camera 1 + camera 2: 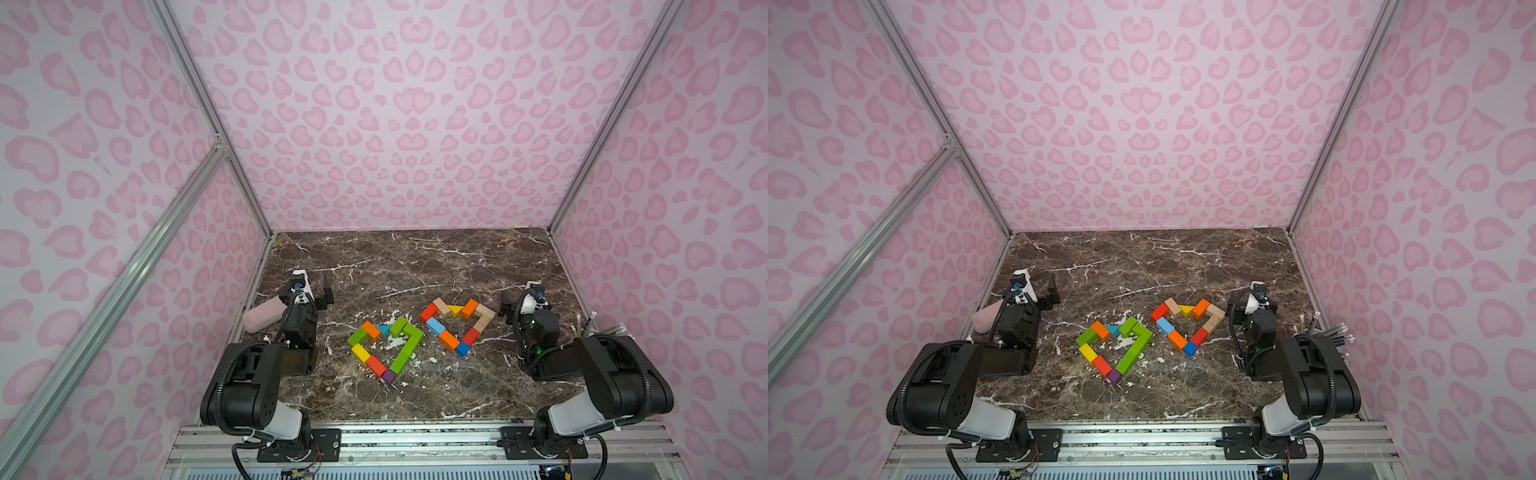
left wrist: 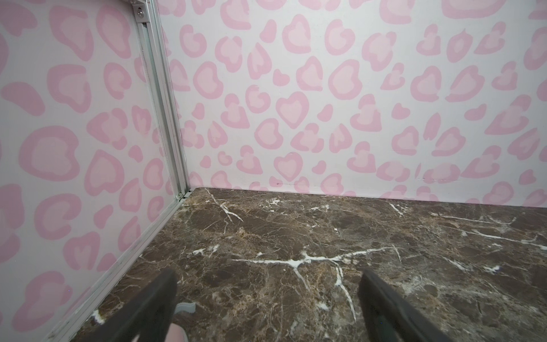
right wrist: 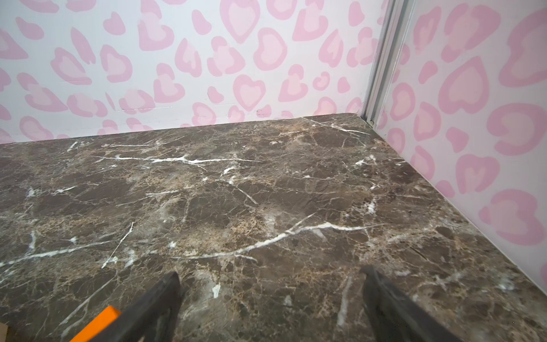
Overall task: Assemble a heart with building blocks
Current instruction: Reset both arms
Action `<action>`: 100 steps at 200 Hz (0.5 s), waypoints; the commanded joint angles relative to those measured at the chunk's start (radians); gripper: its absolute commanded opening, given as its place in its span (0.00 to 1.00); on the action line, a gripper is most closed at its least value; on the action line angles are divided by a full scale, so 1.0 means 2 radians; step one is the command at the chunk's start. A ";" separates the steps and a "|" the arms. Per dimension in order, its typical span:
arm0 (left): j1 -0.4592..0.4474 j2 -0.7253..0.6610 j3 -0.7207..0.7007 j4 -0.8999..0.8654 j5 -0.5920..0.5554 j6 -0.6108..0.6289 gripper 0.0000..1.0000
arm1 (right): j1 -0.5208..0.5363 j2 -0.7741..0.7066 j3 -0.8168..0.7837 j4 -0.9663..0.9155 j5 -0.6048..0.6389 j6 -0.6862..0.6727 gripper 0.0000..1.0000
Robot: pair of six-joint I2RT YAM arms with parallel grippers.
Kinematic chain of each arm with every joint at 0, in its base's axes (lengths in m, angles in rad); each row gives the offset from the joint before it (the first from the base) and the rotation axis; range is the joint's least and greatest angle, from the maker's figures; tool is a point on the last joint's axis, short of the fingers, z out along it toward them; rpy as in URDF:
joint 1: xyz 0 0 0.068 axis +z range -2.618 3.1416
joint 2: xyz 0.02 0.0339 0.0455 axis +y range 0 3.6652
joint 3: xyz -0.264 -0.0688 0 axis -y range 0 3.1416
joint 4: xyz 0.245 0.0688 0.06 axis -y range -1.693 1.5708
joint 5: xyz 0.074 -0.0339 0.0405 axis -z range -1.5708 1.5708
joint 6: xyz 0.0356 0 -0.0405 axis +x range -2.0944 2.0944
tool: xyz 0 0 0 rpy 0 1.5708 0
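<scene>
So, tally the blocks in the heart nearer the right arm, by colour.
Red blocks: 2
Orange blocks: 2
Blue blocks: 2
Yellow block: 1
Plain wood blocks: 3
Total: 10

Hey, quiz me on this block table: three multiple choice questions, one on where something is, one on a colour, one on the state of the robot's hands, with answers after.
1. Where does the pink pouch lie?
A) beside the left arm
B) beside the right arm
C) between the two hearts

2. What colour is the piece at the near tip of the mostly green heart?
A) yellow
B) purple
C) plain wood

3. How are the left hand and right hand?
A) both open and empty
B) both shut on blocks
C) one open, one shut on a pencil

Answers:
1 A, the pouch sits against the side wall next to that arm in both top views.
2 B, the purple block closes the point.
3 A, each wrist view shows the hand spread wide with nothing held.
</scene>
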 commanded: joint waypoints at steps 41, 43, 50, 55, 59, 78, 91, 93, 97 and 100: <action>0.000 -0.001 0.003 0.005 0.007 0.002 0.97 | 0.000 0.001 0.001 0.028 0.000 -0.005 0.98; 0.000 -0.001 0.002 0.006 0.007 0.002 0.97 | 0.000 0.001 0.001 0.027 0.000 -0.005 0.98; 0.001 -0.001 0.002 0.005 0.007 0.002 0.97 | 0.000 0.001 0.001 0.027 0.000 -0.005 0.98; 0.001 -0.001 0.002 0.005 0.007 0.002 0.98 | 0.000 0.001 0.001 0.027 0.000 -0.004 0.98; 0.000 0.000 0.003 0.005 0.006 0.002 0.98 | 0.000 0.000 0.000 0.028 0.000 -0.005 0.98; 0.001 -0.001 0.002 0.005 0.007 0.001 0.97 | 0.001 -0.009 -0.042 0.093 -0.031 -0.019 0.98; 0.000 -0.001 0.002 0.005 0.008 0.001 0.97 | 0.002 -0.010 -0.068 0.143 -0.015 -0.014 0.98; 0.001 -0.001 0.002 0.005 0.007 0.002 0.97 | 0.002 -0.008 -0.066 0.143 -0.013 -0.013 0.99; 0.000 0.000 0.002 0.005 0.007 0.002 0.97 | 0.002 -0.006 -0.059 0.134 -0.009 -0.011 0.98; 0.000 0.000 0.003 0.005 0.007 0.002 0.97 | 0.002 -0.004 -0.049 0.118 -0.008 -0.011 0.98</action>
